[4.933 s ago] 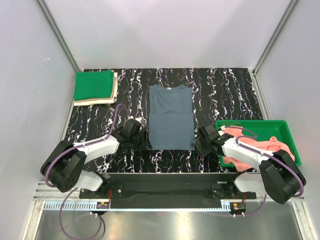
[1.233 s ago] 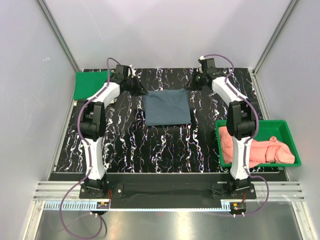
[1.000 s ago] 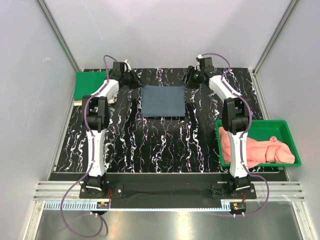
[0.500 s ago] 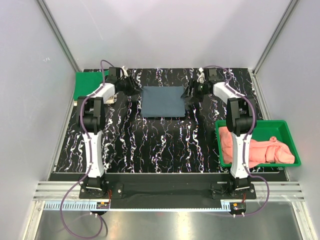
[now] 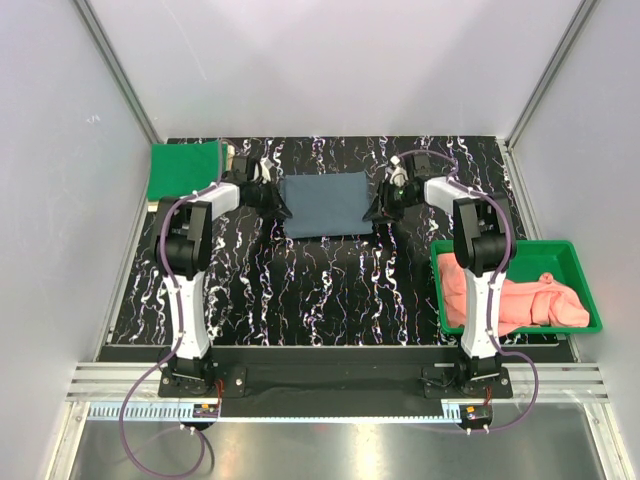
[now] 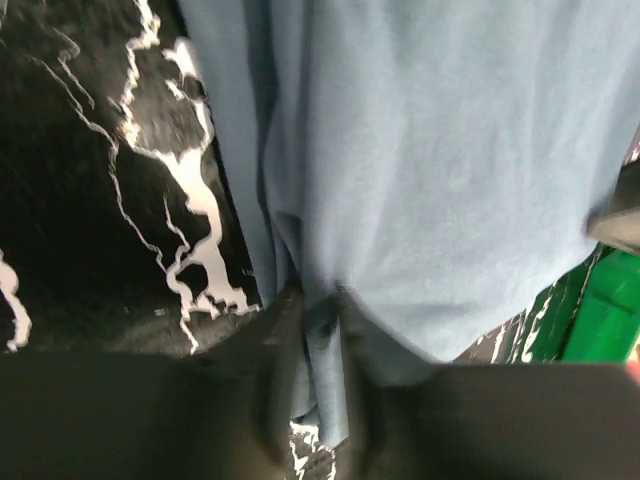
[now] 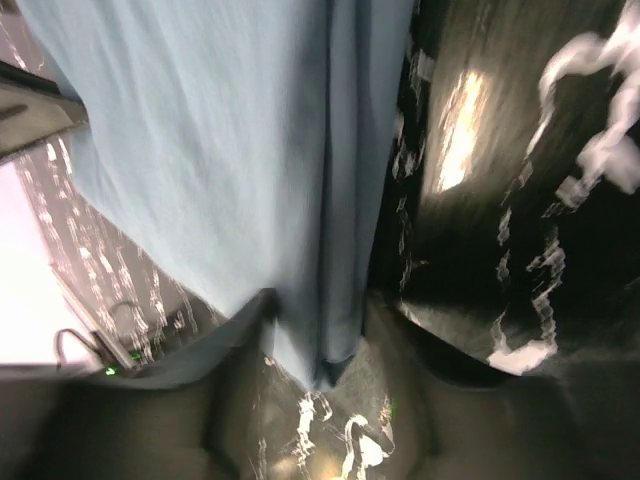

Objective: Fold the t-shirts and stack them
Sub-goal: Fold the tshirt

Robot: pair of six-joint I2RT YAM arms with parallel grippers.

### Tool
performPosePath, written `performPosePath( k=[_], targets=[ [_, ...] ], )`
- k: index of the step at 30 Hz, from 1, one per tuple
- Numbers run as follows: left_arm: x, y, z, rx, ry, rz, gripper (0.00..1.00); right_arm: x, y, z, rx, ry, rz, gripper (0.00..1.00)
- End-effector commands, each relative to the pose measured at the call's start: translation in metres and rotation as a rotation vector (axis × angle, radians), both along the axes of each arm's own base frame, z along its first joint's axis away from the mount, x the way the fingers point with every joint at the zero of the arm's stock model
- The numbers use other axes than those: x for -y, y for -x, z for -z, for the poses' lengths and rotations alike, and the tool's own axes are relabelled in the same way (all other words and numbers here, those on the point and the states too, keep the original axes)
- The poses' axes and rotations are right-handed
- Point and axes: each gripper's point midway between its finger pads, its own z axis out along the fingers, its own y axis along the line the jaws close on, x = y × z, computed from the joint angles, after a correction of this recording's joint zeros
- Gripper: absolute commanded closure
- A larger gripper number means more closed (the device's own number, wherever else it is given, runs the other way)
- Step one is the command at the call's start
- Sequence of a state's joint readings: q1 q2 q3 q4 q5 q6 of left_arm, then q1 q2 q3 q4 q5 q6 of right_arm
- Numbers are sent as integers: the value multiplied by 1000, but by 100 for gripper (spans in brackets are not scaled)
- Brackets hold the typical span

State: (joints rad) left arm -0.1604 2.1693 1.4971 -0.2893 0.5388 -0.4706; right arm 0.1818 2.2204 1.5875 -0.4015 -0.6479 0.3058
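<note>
A folded blue-grey t-shirt (image 5: 327,203) lies flat between my two grippers on the far part of the table. My left gripper (image 5: 277,199) is shut on its left edge; in the left wrist view the cloth (image 6: 430,170) is pinched between the fingers (image 6: 275,370). My right gripper (image 5: 380,203) is partly open at its right edge; in the right wrist view the cloth (image 7: 230,150) runs into the fingers (image 7: 395,350). A stack of folded shirts with a green one on top (image 5: 182,170) lies at the far left corner. A pink shirt (image 5: 510,300) lies in the green tray (image 5: 570,255).
The black marbled table (image 5: 320,290) is walled by white panels at left, right and back. The green tray stands at the right edge, beside the right arm. Both arms reach far out across the table.
Both grippers, holding the blue-grey shirt's near edge, carried it to the far side, folding it in half. In the last half second they have drawn it slightly nearer, and the shirt still lies flat and is about as wide as before.
</note>
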Motion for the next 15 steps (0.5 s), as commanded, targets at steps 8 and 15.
performPosePath(
  k=[8,15],
  targets=[
    [-8,51,-24,-30,-26,-51,96,1,53,-29,-6,13,67,91],
    [-7,45,-56,29,-21,-24,63,3,60,-39,27,23,82,52]
  ],
)
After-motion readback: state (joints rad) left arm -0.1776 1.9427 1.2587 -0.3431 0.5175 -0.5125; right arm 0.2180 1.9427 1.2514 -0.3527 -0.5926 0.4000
